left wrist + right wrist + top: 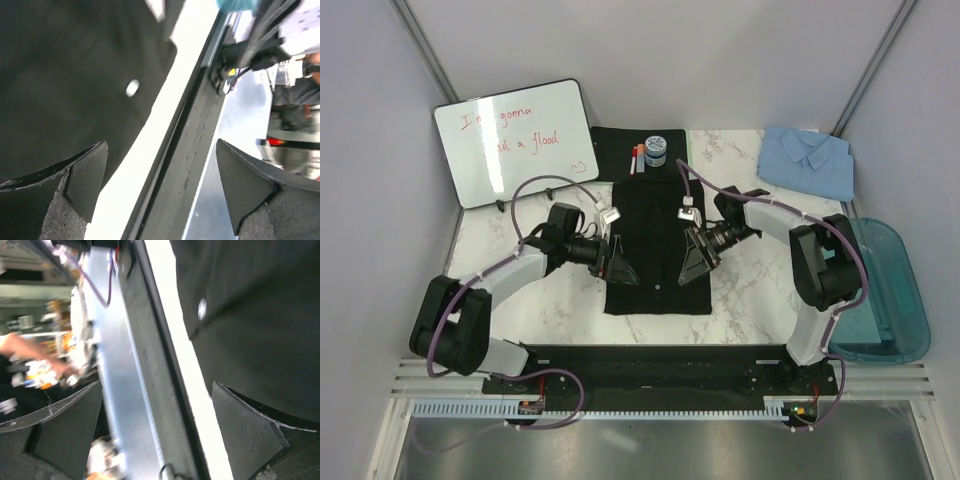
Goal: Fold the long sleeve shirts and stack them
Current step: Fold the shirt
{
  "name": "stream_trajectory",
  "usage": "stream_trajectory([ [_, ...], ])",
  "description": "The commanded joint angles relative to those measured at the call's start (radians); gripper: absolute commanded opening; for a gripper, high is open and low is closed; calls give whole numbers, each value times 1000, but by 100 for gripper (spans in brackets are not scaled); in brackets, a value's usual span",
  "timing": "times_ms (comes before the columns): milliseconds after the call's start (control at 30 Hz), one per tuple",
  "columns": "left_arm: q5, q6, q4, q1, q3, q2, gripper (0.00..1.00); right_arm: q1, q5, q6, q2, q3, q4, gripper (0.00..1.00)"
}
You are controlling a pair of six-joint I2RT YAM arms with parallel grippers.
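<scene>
Both hands are spread wide with nothing between their fingers. In the overhead view the left hand and the right hand hover over the near part of the black shirt. The shirt lies folded into a long strip on the marble counter. It runs between the two hands and on beyond them, away from the arm bases. Each hand sits just inside its own side edge of the shirt.

Seen from the left hand, the black shirt fills the side by one finger. A white button shows on the cloth ahead of that finger. A bright band of counter and a dark rail run ahead through the gap.

Seen from the right hand, the black shirt is on the opposite side, with a button near its edge. The counter passes through the open gap.

The light blue shirt lies folded well beyond the right hand, out to its outer side. A teal bin stands further out on that side. A whiteboard leans beyond the left hand, and a black mat lies past the far end of the black shirt.
</scene>
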Motion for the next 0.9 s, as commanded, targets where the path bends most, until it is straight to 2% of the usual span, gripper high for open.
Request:
stream_trajectory([
  [0,-8,44,41,-13,95,60,95,-7,17,112,-14,98,167,98],
  [200,-97,-51,143,-4,232,338,90,-8,37,117,242,252,200,98],
  [333,-112,-108,203,60,273,481,89,-16,82,76,326,292,215,98],
  [433,-63,-131,190,94,293,514,88,-16,94,65,343,255,218,98],
  [533,1,-102,189,94,249,420,92,-16,55,80,282,200,221,98],
  [567,6,-49,139,96,234,308,94,-15,36,108,255,183,220,98],
  [633,-32,31,62,93,207,177,99,-15,24,129,149,178,221,98],
  [667,-58,150,1,88,204,52,99,-11,39,141,111,184,221,98],
  [700,-160,217,-114,67,212,-24,99,-8,59,142,28,190,221,98],
  [733,-237,310,-158,47,207,-93,99,-5,88,136,-15,201,221,98],
  [767,-313,476,-184,24,198,-162,99,-1,191,126,-55,230,221,98],
  [800,-461,563,-190,-24,160,-310,99,7,247,100,-130,249,227,98],
  [833,-537,638,-174,-47,134,-369,99,12,320,91,-164,281,235,98],
  [867,-584,799,-161,-61,109,-429,99,15,387,83,-195,295,249,98],
])
